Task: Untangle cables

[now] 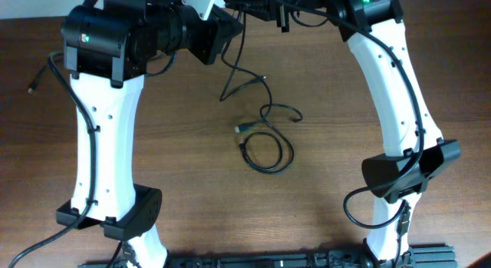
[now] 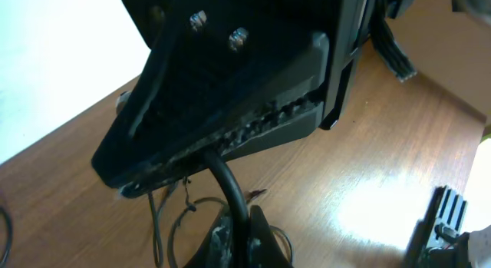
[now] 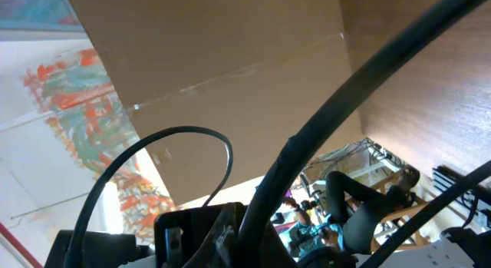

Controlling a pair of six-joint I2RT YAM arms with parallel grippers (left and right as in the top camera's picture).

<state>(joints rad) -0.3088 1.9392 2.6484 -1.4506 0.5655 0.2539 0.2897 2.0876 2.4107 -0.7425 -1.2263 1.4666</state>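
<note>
A thin black cable (image 1: 270, 154) lies in a loop at the table's middle, with a small connector (image 1: 242, 130) beside it. A strand rises from it to both grippers at the table's far edge. My left gripper (image 1: 221, 31) is held high and is shut on a thin black cable (image 2: 230, 187); its fingers (image 2: 247, 239) pinch it above the loops on the table (image 2: 184, 222). My right gripper (image 1: 281, 13) sits close beside it and fills the left wrist view (image 2: 230, 91). Its fingers (image 3: 268, 237) are shut on a black cable (image 3: 345, 107) that runs up to the right.
Another black cable end (image 1: 34, 84) lies at the table's far left. The arm bases stand at the front left (image 1: 115, 214) and front right (image 1: 399, 176). A black rail (image 1: 291, 260) runs along the front edge. A finned black part (image 2: 445, 214) stands at the right.
</note>
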